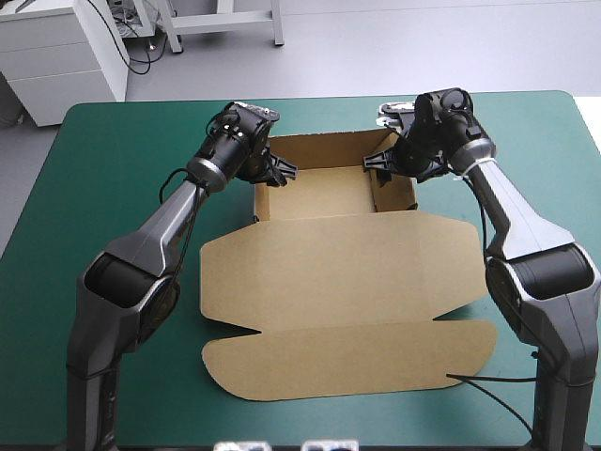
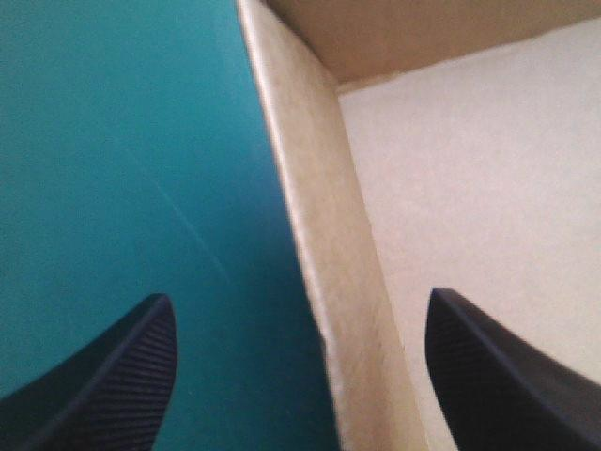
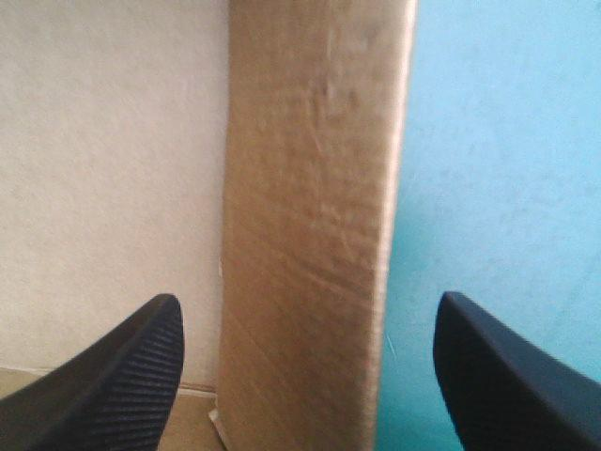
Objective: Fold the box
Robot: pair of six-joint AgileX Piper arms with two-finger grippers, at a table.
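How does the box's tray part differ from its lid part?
The tray has raised walls; the lid lies flat. The tray is narrower than the lid. The left gripper and right gripper each straddle a tray wall; neither touches the lid. Both are one brown board.

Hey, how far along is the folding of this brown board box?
Done: the brown board box has its far walls raised into an open tray. In hand: the left gripper and right gripper, both open, each straddle a side wall of the tray, one black finger inside, one outside. Remaining: the lid panel and its rounded front flap lie flat on the teal-green cover.
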